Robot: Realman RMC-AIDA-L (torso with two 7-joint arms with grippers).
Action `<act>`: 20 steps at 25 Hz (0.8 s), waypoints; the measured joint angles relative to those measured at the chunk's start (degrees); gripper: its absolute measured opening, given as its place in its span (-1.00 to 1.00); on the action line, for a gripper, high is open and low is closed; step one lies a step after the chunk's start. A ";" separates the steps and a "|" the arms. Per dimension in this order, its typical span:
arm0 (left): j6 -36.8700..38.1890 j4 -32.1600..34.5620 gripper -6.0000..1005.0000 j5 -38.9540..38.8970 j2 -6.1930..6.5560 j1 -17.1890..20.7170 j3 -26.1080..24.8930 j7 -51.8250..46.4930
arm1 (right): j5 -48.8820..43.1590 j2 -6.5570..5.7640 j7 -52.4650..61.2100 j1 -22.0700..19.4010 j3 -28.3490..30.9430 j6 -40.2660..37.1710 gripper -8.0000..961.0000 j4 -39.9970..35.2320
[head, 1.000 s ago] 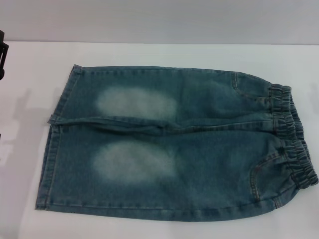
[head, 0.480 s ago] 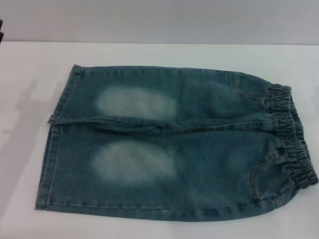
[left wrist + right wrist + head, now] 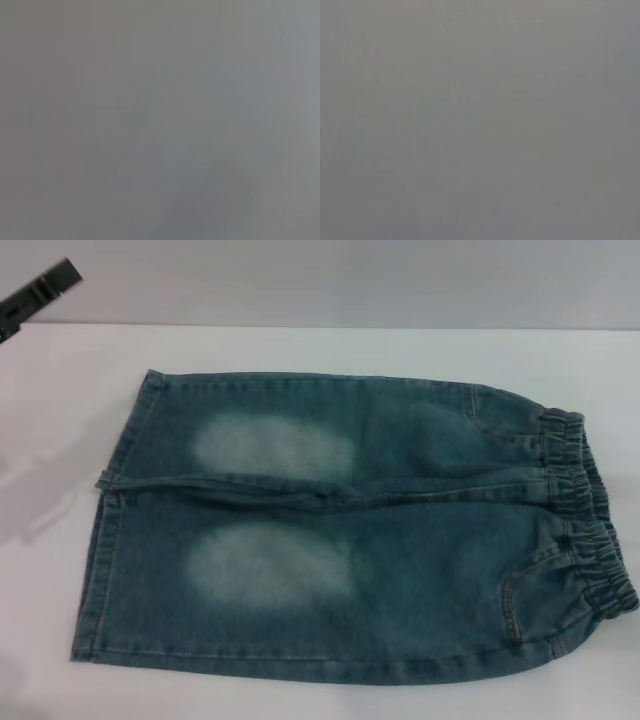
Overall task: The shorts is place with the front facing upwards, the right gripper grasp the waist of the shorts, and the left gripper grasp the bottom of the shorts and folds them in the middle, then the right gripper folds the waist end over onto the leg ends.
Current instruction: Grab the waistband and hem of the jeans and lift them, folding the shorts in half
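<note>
On table (image 3: 320, 350), shorts (image 3: 340, 530) lengthwise left-right, waist (image 3: 590, 510) right, hems (image 3: 105, 530) left

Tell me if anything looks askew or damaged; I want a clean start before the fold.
Nothing looks damaged. The shorts lie flat on the white table, waist toward the robot's right, leg hems toward its left. The one small oddity: a fold of denim bunches along the centre seam. The left gripper barely shows at the far left corner.

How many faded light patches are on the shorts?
2: one patch on the far leg, one patch on the near leg of the shorts. The underside is hidden.
</note>
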 joint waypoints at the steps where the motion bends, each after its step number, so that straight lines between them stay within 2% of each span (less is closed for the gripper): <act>1: 1.24 1.42 0.54 0.01 0.44 -0.45 2.50 -2.47 | 0.09 -0.04 -0.07 -0.15 0.08 0.17 0.56 -0.13; 5: 8.13 11.56 0.54 0.02 1.20 -1.89 17.71 -16.19 | 0.36 -0.14 -0.51 -0.76 0.42 1.68 0.56 -0.83; 9: 11.55 18.55 0.53 -0.02 1.05 -1.82 29.07 -27.84 | 0.59 -0.18 -0.56 -1.19 1.13 5.35 0.56 -2.76; 12: 12.29 20.16 0.53 0.04 1.17 -1.48 36.34 -35.20 | 0.70 -0.24 -0.57 -1.30 2.66 7.43 0.56 -4.08; 16: 12.76 20.10 0.53 1.57 1.78 -1.39 43.66 -44.69 | 0.75 -0.36 -0.50 -1.17 4.95 10.51 0.56 -5.62; 20: 15.30 18.79 0.53 3.73 2.42 -1.55 46.62 -50.52 | 0.81 -0.49 -0.26 -0.73 6.55 12.34 0.56 -6.86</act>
